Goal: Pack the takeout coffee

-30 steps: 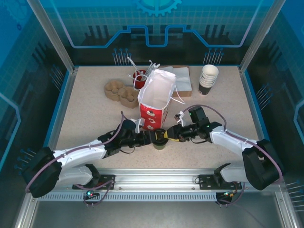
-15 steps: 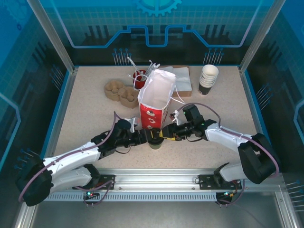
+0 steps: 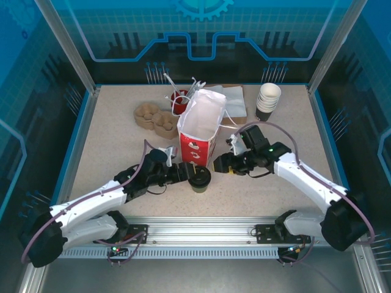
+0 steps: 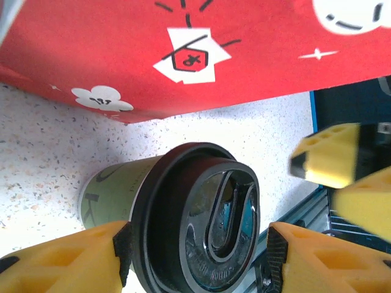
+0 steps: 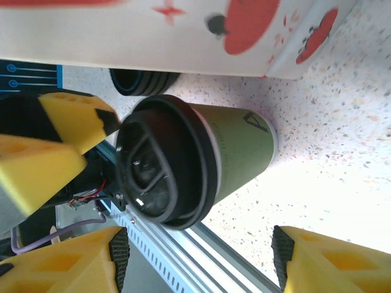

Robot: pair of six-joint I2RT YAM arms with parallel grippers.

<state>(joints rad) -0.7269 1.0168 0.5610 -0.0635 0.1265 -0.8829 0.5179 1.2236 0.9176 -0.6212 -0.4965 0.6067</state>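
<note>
At the near edge of the desk the takeout coffee stands upright, lid on, just in front of the red-and-white paper bag and not yet inside it. The left gripper reaches in from the left with its jaws apart, one on each side of the black lid: one pad sits at the rim, the other just off it, so this looks like a straddle and not a firm clamp. The right gripper stands a little to the right of the cup, jaws wide apart, nothing between them.

The main risk, as I judge it, is a grip on the lid alone. If the left jaws close only on that rim and lift, the lid could pop off or the cup could slip and tip. The bag is much taller than the cup, so the lift has to clear its open top; a cup catching that paper edge would fold the mouth shut or push the bag over.

Open desk lies to the left and right of the cup; the near rail is in front of it. Beyond the bag sit a pulp cup carrier, a red cup of stirrers, napkins and a stack of lidless cups, well clear
</note>
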